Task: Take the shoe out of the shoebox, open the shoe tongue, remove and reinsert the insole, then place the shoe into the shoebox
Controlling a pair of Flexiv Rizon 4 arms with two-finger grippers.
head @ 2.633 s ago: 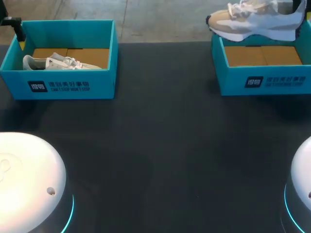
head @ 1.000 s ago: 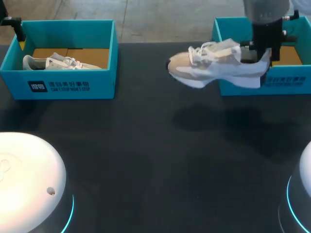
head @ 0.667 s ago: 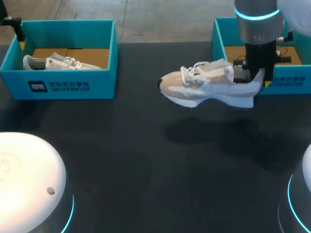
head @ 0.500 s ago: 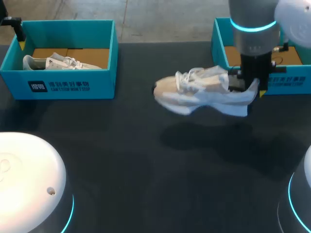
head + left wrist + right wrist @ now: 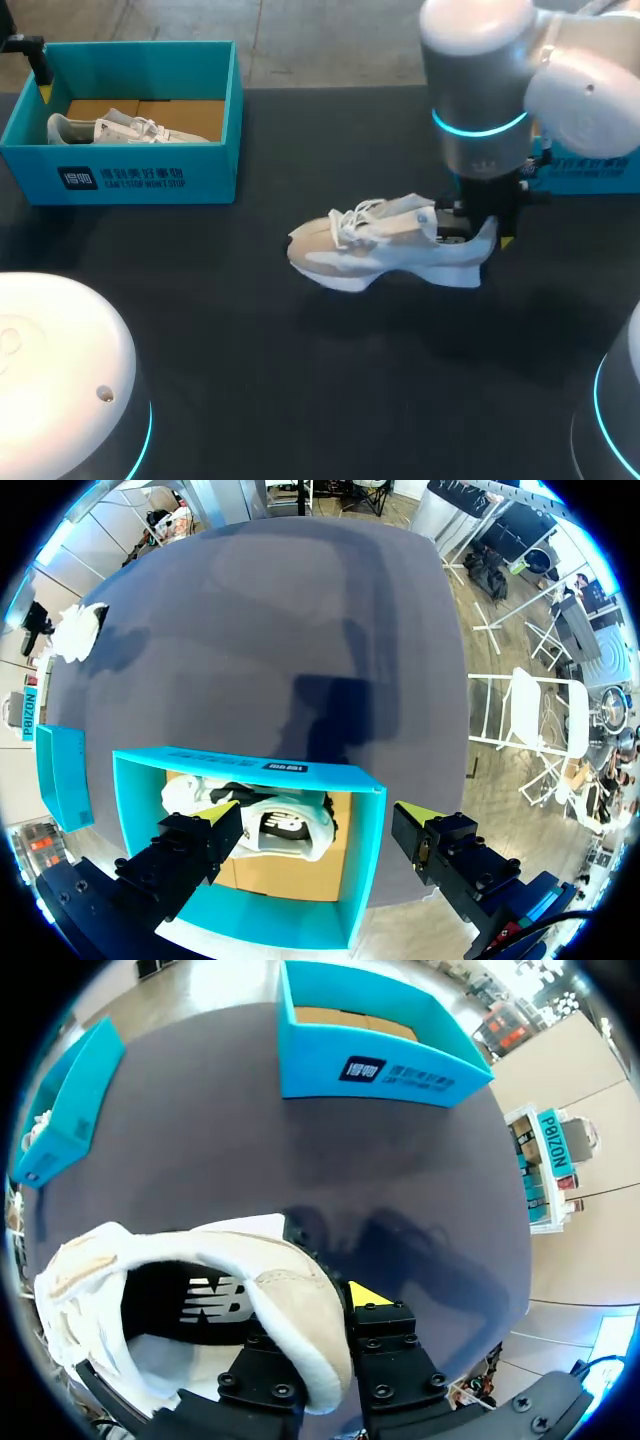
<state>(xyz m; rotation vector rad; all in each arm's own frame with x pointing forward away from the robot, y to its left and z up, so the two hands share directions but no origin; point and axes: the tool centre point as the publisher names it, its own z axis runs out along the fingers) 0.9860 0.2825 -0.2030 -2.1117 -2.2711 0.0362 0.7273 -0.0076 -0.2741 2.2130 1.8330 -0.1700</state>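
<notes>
Beige-and-white shoe (image 5: pixel 385 250) clamped in the right pincer (image 5: pixel 478 232), one finger inside the heel opening and the other outside against the heel wall. Held by the heel so that the toe end and the tongue (image 5: pixel 400 212) stick out free ahead of the pincer, clear for the steps to come. Sits low over the dark worktop (image 5: pixel 300 400), sole down and about level; cannot tell whether touching yet. Looks like the set-down after lifting out, well apart from the teal shoebox (image 5: pixel 380 1070) beyond the pincer, probably to leave room for both arms. Left pincer (image 5: pixel 318 818) spread wide, gripping nothing, poised above a second shoebox (image 5: pixel 250 765) with another shoe (image 5: pixel 285 830) lying inside, under the fingers. Tongue not yet opened; insole (image 5: pixel 190 1305) in place inside the shoe.
</notes>
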